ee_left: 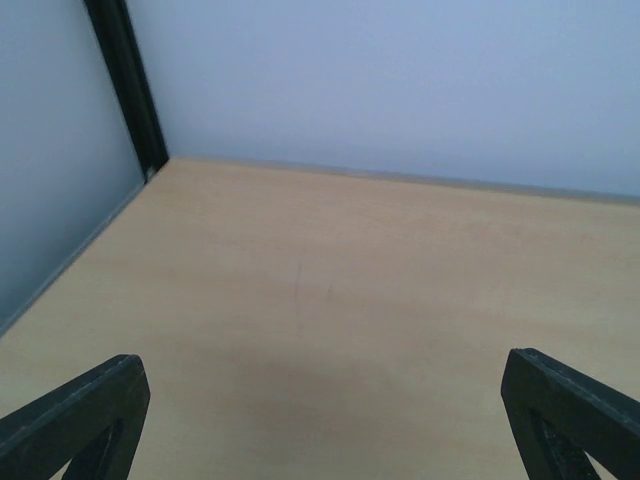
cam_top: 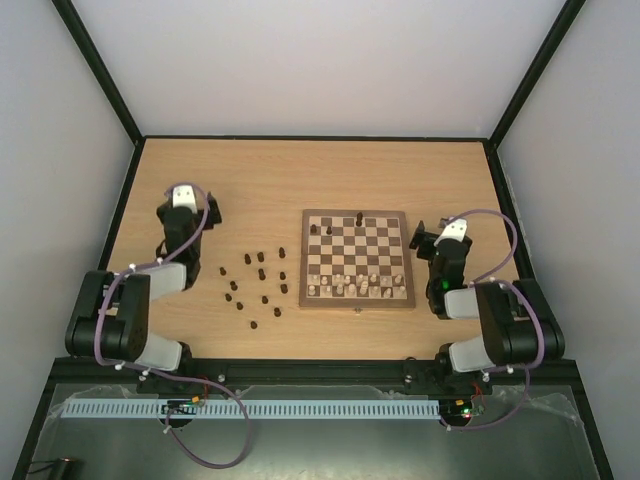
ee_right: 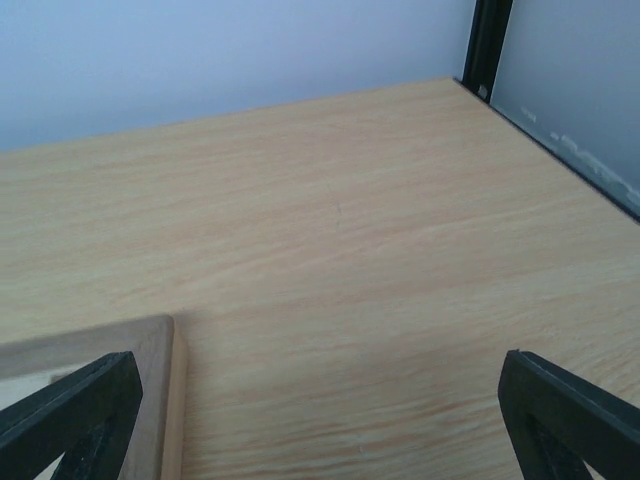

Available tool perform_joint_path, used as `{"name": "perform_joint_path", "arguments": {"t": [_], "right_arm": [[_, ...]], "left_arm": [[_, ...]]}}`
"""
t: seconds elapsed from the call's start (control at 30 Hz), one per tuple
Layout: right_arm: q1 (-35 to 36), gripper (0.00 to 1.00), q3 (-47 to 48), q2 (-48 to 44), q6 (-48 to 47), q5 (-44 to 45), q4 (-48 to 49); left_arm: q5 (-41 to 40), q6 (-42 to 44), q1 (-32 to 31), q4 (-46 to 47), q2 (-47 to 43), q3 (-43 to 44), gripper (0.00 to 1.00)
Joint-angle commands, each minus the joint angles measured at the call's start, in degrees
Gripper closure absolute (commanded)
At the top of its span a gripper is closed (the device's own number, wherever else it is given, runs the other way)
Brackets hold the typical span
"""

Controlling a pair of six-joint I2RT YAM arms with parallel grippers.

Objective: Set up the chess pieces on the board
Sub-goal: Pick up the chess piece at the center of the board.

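Left of the board (cam_top: pixel 350 250), on the bare desk (cam_top: pixel 250 170): most of the dark chess pieces (cam_top: pixel 261 274). They're a loose scatter, approx a dozen, spread btw the left arm and the board's left edge. Too small to tell upright vs tipped. Three more dark ones are on the board, far rows: one at the far edge near centre, two near the far-left corner. Light pieces (cam_top: pixel 352 286) sit in the near rows.

Left fingers (ee_left: pixel 80 415): wide apart, nothing btw them. Top view puts them back-left of the scatter, well apart from every piece. They point toward the back wall (ee_left: pixel 400 80). Wrist cam shows only bare desk, wall and the black frame post (ee_left: pixel 130 90).

Right fingers (ee_right: pixel 570 410): also spread fully, empty. They hang just beside the board's right edge, near its far-right corner. On the wrist cam the board's light wood corner shows at lower left, right by the left-hand fingertip. That finger is higher than the board, not touching it. Rest of the gap is bare desk. Nearest dark piece to these fingers is the far-edge one on the board. The loose scatter is on the opposite side, w/ the whole board btw it and the right fingers.
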Motion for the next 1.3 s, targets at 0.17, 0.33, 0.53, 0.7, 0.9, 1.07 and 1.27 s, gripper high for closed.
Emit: {"name": "perform_joint_path", "arguments": {"t": [0.17, 0.33, 0.53, 0.7, 0.9, 1.07, 1.27], "right_arm": [[-0.21, 0.01, 9.67, -16.43, 7.3, -0.23, -28.63], [-0.24, 0.01, 15.46, -26.9, 9.25, -11.59, -44.14], [-0.02, 0.01, 21.44, -34.55, 20.23, -14.99, -59.53], [-0.09, 0.01, 28.17, -30.03, 23.26, -27.13, -67.35], [-0.05, 0.01, 27.59, -31.07, 27.11, -32.68, -68.57], [-0.09, 0.02, 26.73, -33.98, 25.86, -39.17, -68.06], [3.58, 0.01, 32.83, -29.78, 21.77, -42.78, -74.73]], "left_arm": [[1.94, -6.27, -2.23, -17.97, -14.73, 6.06, 0.0], [10.59, -12.16, -3.42, -26.82, -21.97, 9.9, 0.0], [17.86, -21.54, -4.57, -37.06, -28.18, 15.11, 0.0], [21.68, -23.57, -5.02, -42.86, -33.77, 16.38, 0.0], [25.41, -24.28, -4.67, -54.33, -35.97, 23.63, 0.01], [25.9, -24.77, -4.49, -57.5, -36.26, 24.07, 0.0], [31.23, -25.57, -3.87, -58.56, -37.38, 21.98, 0.0]]}}
